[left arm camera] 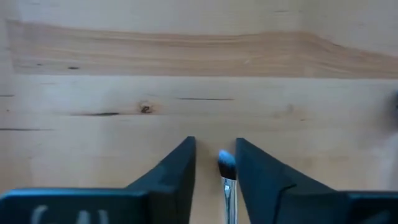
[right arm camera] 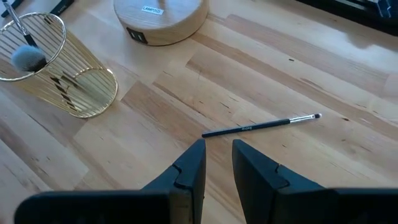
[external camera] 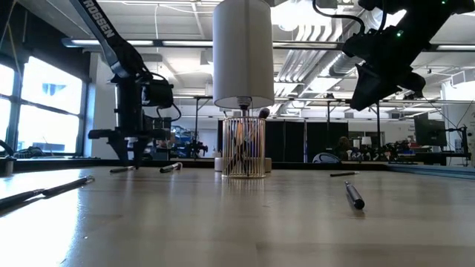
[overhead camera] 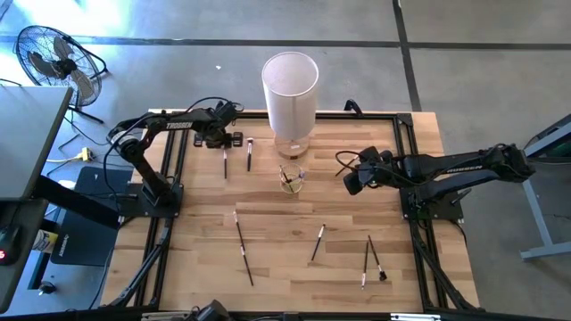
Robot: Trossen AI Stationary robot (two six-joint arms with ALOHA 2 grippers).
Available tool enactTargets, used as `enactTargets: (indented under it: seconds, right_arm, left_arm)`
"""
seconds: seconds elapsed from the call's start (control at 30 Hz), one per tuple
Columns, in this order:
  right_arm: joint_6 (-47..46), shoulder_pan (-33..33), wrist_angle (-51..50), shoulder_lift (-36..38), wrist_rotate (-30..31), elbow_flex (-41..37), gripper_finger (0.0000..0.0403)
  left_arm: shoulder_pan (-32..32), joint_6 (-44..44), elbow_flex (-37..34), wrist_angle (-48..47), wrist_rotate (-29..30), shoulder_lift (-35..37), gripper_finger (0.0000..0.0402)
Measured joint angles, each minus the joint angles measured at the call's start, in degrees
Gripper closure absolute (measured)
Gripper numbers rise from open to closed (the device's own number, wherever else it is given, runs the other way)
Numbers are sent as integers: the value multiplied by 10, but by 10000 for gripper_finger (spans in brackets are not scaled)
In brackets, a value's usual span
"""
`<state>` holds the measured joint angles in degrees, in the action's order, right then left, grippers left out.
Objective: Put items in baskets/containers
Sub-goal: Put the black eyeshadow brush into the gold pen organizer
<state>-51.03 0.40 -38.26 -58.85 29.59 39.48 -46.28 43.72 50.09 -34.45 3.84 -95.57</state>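
Note:
My left gripper point(left arm camera: 216, 163) points down near the table's far left, open, low over the wood. Its fingers stand on either side of the bristle end of a thin brush point(left arm camera: 227, 171) that lies flat; I see no touch. In the high view this gripper point(overhead camera: 219, 140) is just beyond two brushes point(overhead camera: 225, 163) point(overhead camera: 250, 153). A small gold-coloured ribbed cup point(overhead camera: 291, 179) point(right arm camera: 65, 74) stands mid-table with brushes in it, one fluffy point(right arm camera: 28, 57). My right gripper point(right arm camera: 219, 158) point(overhead camera: 351, 182) hovers right of the cup, narrowly open and empty, above a dark brush point(right arm camera: 261, 126).
A tall white cylinder point(overhead camera: 290, 87) on a round wooden base point(right arm camera: 160, 18) stands just beyond the cup. Several more brushes lie toward the near edge point(overhead camera: 243, 242) point(overhead camera: 318, 242) point(overhead camera: 371, 259). A black frame point(overhead camera: 412, 134) borders the table. A fan point(overhead camera: 55, 62) stands on the floor.

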Motion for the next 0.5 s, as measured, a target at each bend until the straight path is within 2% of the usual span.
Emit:
enactTargets:
  seconds: [0.23,0.5]
  right_arm:
    - [9,0,0,0,4,0,329]
    - [15,0,3,0,19,0,329]
  left_arm:
    - [0,-20,0,-14,-37,0,390]
    - [1,-30,-2,-26,-48,16,399]
